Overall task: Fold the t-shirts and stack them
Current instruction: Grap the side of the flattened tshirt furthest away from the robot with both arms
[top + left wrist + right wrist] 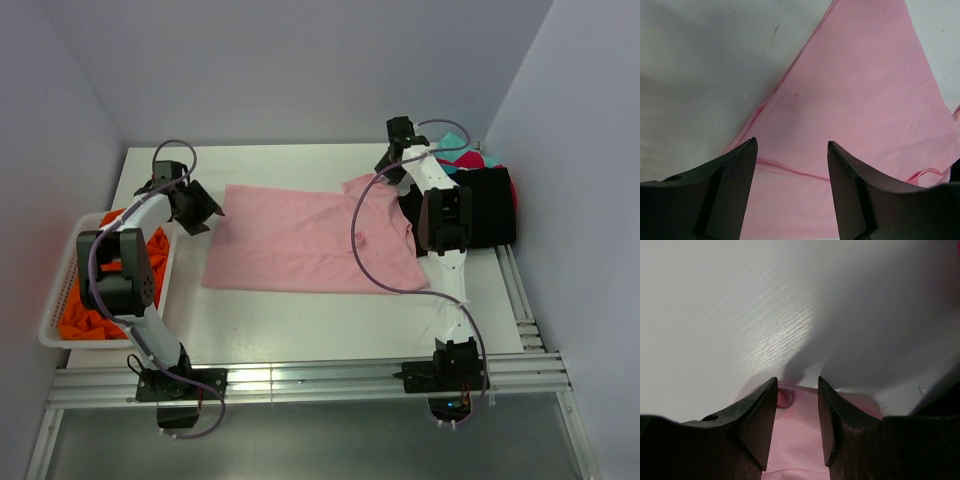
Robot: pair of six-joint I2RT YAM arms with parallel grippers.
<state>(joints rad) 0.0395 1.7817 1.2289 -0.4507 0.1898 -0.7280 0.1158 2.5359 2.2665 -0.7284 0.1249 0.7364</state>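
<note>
A light pink t-shirt [300, 240] of soft, thin, matte cloth is spread nearly flat on the smooth white table [300, 320]. Shallow creases and a turned-over hem are seen in the left wrist view. The left gripper [792, 145] is released, its dark wedge-shaped fingers [735, 190] parted above the shirt's edge. The cloth lies beneath and ahead of them, and bare table lies off to one side. The left arm is bent sharply at the elbow over a white mesh basket [57, 290], in which orange t-shirts [80, 318] are crumpled.

The right arm is stretched far forward. The right gripper [797, 382] is likewise unclenched, and a corner of pink cloth is shown between and below its fingers, though contact with them cannot be judged. In the top view are a black t-shirt [490, 205], a magenta t-shirt [472, 160] and a teal t-shirt [455, 140] made out, bunched beside that gripper.
</note>
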